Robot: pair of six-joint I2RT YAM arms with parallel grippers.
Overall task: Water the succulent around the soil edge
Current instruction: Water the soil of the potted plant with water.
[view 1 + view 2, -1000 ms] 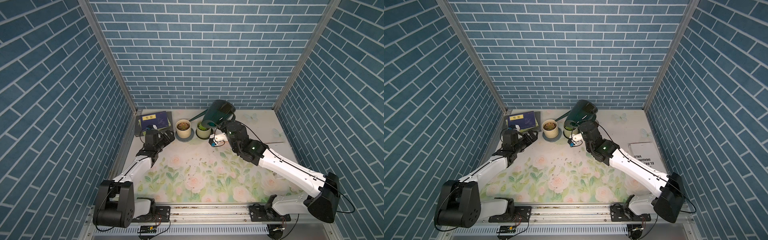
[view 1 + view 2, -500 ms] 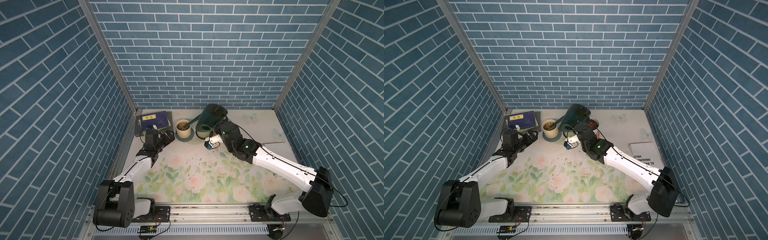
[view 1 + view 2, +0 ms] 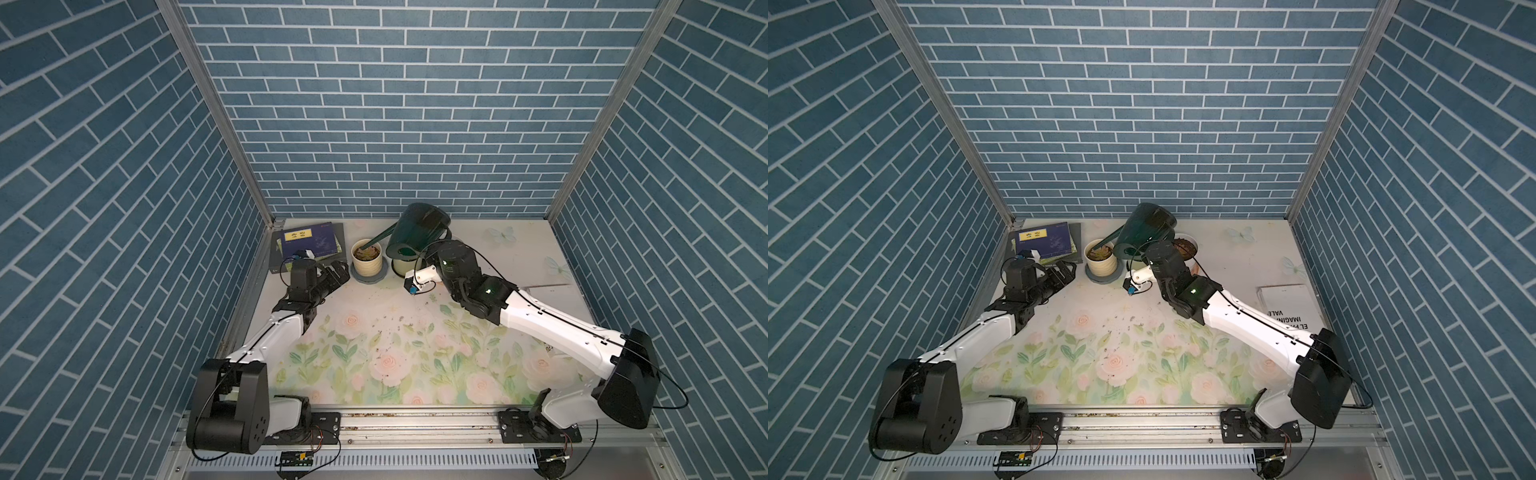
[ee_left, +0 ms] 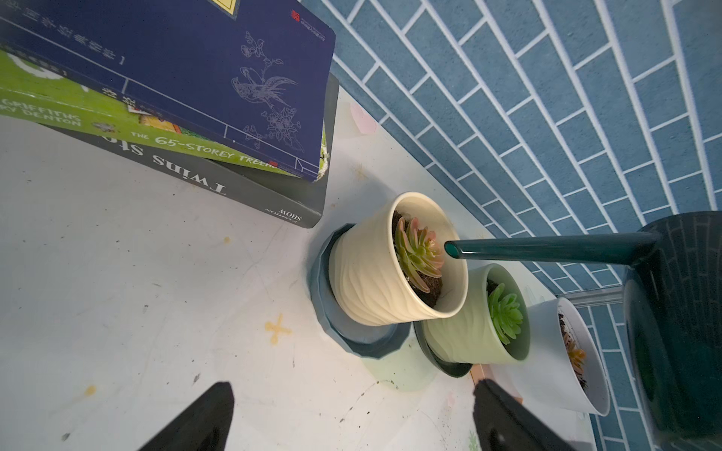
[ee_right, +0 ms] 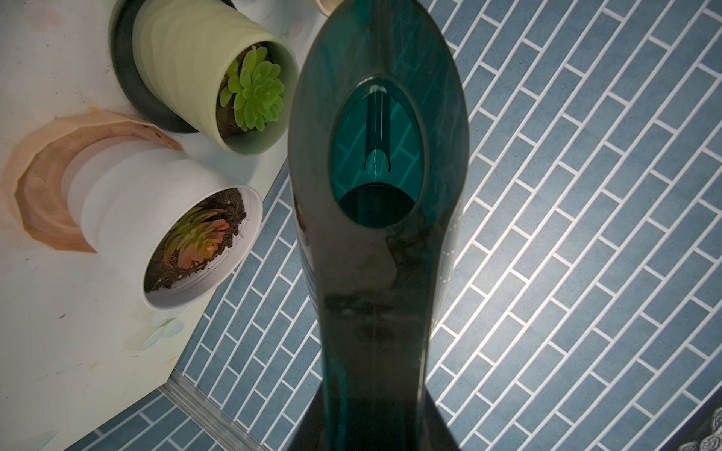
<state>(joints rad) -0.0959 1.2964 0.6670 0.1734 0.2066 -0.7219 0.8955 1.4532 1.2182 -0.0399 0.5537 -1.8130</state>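
Nearest, at 6 o'clock: floral mat (image 3: 374, 353), flecked with dark crumbs toward mid-table.

Farther in, at 10 o'clock: left gripper (image 4: 351, 384), jaws apart, clamped on nothing, parked low just short of the blue-grey saucer (image 4: 332, 324).

On that saucer, at 11 o'clock: cream ribbed pot (image 4: 367, 281) with the pink-tipped succulent (image 4: 416, 254), dark soil (image 4: 429, 291) showing around the rosette. Beside it toward 12 o'clock: pale green pot (image 4: 461, 336), then a white pot (image 4: 547, 351), each with its own plant.

At 12 o'clock: right gripper (image 3: 432, 251), fingers hidden behind the wrist, closed tight on the dark green watering can (image 3: 417, 230), carried aloft and tipped toward 9 o'clock. Spout tip (image 4: 449, 248) reaching in over the cream pot's 2 o'clock rim, ending close to the leaves; no stream visible.

Farthest, in the 11 o'clock corner: stack of books (image 4: 195, 78).

Risks, as judged:
- Could wet the rosette instead of the soil band, with the tip so near the leaves; calls for easing back toward the rim before tilting further.
- Could clip the rim or shove the pot off its saucer if circled too low.
- Could splash the mat or the books on a sudden tilt.
- Could knock the can's belly against the pale green pot beneath it.
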